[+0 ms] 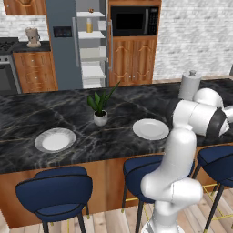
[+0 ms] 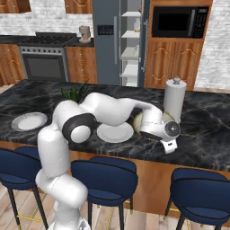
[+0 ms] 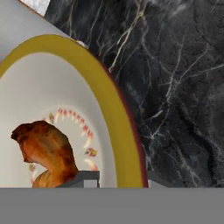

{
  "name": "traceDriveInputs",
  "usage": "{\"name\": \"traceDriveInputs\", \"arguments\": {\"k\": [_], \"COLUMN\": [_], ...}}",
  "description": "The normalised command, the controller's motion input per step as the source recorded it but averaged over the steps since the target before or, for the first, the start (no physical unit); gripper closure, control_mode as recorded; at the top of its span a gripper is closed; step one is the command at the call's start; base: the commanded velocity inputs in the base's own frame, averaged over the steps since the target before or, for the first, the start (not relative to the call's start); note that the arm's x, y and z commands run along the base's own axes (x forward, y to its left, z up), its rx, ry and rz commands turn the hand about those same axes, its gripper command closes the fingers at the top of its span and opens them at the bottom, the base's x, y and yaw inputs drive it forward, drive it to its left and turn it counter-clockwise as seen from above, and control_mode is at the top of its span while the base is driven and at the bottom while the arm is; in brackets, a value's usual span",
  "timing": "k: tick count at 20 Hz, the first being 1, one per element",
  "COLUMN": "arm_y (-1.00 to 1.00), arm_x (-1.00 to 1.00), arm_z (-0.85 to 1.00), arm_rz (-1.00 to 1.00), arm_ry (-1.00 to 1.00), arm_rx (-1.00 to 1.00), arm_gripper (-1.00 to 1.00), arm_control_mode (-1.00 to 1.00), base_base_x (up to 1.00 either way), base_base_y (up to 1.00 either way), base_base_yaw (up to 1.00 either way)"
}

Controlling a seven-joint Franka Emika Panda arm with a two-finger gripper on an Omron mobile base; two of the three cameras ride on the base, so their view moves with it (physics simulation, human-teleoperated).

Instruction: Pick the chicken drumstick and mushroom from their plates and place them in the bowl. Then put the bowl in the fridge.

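Observation:
The bowl (image 3: 57, 87), cream inside with a yellow rim, sits on the dark marble counter. In it lies the reddish-brown chicken drumstick (image 3: 46, 146), and an orange-tan lump under its lower end is the mushroom (image 3: 43, 180), mostly hidden. My gripper (image 3: 122, 177) is open around the bowl's near rim, one fingertip (image 3: 85, 178) inside and the other outside. From the right base view the bowl (image 2: 137, 121) peeks out behind my hand, beside one white plate (image 2: 114, 133); the other plate (image 2: 29, 121) lies far left. Both plates (image 1: 150, 129) (image 1: 55, 139) are bare. The fridge (image 1: 63, 45) stands open across the kitchen.
A paper towel roll (image 2: 174, 101) stands just behind the bowl. A potted plant (image 1: 100, 107) sits mid-counter between the plates. Blue stools (image 1: 54, 193) line the counter's near side. A black microwave (image 1: 134, 20) is right of the fridge's white shelves (image 1: 91, 50).

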Motion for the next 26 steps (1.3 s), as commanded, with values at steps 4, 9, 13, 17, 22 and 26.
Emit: {"name": "traceDriveInputs", "arguments": {"k": [4, 9, 13, 17, 22, 26], "arm_y": [0.36, 0.31, 0.33, 0.37, 0.47, 0.53], "arm_x": [-0.28, -0.30, -0.28, -0.31, -0.32, -0.33], "arm_z": [0.48, 0.49, 0.48, 0.43, 0.36, 0.30], "arm_rz": [0.00, 0.00, -0.03, -0.08, -0.16, -0.26], "arm_ry": [0.10, 0.13, 0.04, 0.01, 0.00, 0.00], "arm_rx": [-0.11, 0.00, 0.00, 0.00, 0.02, 0.01], "arm_gripper": [1.00, 1.00, 1.00, 1.00, 1.00, 1.00], "arm_control_mode": [-1.00, -1.00, -1.00, -1.00, -1.00, -1.00], "base_base_x": [0.00, 0.00, 0.00, 0.00, 0.00, 0.00], "base_base_y": [0.00, 0.00, 0.00, 0.00, 0.00, 0.00], "base_base_yaw": [0.00, 0.00, 0.00, 0.00, 0.00, 0.00]}}
